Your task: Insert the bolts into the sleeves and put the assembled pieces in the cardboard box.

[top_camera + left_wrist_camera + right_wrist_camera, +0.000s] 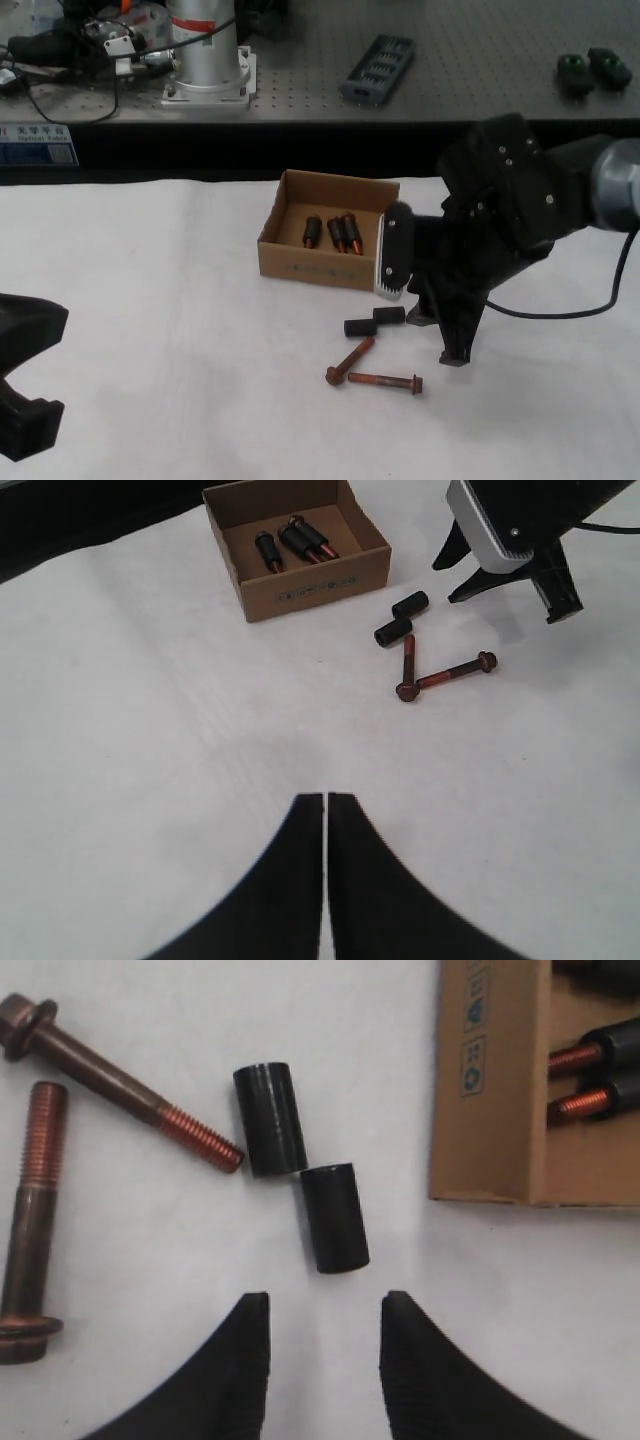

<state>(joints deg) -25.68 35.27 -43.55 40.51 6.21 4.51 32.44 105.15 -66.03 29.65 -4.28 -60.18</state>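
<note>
1. The left gripper [326,802] sits at the near left corner of the white cloth [150,330]. Its black fingers are pressed together on nothing, and it is well apart from every loose part.
2. Farther in, right of the cloth's middle, two rusty brown flanged bolts [349,360] [385,380] lie flat in a shallow V.
3. Just beyond the bolts lie two short black cylindrical sleeves [335,1217] [270,1118], both on their sides. They meet corner to corner at one end, and both are empty.
4. The right gripper [325,1305] hangs low over the cloth beside the sleeves, its fingers spread and holding nothing.
   - In the right wrist view, the nearer sleeve lies straight ahead of the gap between the fingers.
   - That sleeve's long axis runs roughly along the line of approach, tilted a little.
   - Judged from this, a short advance would put the jaws on either side of the sleeve's round flanks. The right arm is much the closer arm for that pick.
   - The second sleeve touches the nearer one, so it could be nudged during the pick.
5. Toward the cloth's far edge stands the small open brown cardboard box [310,262], just beside the right gripper. Three sleeved bolts [337,235] already lie inside it, side by side.
</note>
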